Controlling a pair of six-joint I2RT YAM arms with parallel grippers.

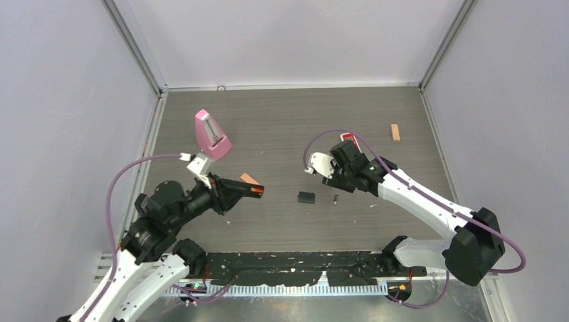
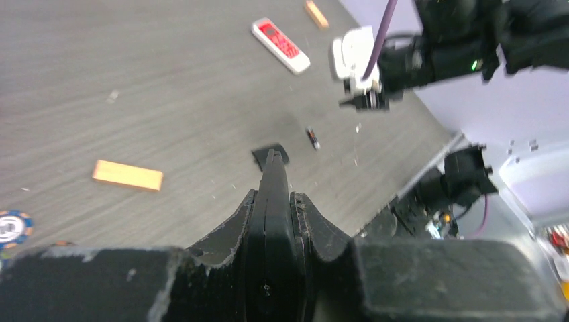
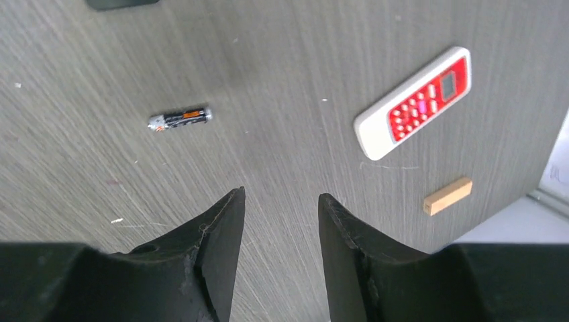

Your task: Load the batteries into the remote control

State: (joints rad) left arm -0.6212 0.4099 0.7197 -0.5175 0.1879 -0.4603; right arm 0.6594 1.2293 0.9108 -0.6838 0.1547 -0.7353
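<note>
Robot lab test cell, plain pale walls [image 1: 67, 100] with aluminium corner framing [image 1: 137, 50], grey wood-grain table [image 1: 288, 121]

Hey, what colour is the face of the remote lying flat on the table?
Red face on a white body; the remote shows best in the right wrist view.

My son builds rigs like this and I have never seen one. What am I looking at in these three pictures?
These are two robot arms bolted to a table, each ending in a two-finger gripper. One picture looks down from above; the other two come from cameras on each wrist.

On the table lie a red-and-white remote, a battery, two wooden blocks, a small black piece and a pink metronome.

The right gripper is open and empty above the table. The left gripper is shut. Its tip looks orange-red from above, possibly a battery, but I cannot be sure.
</note>
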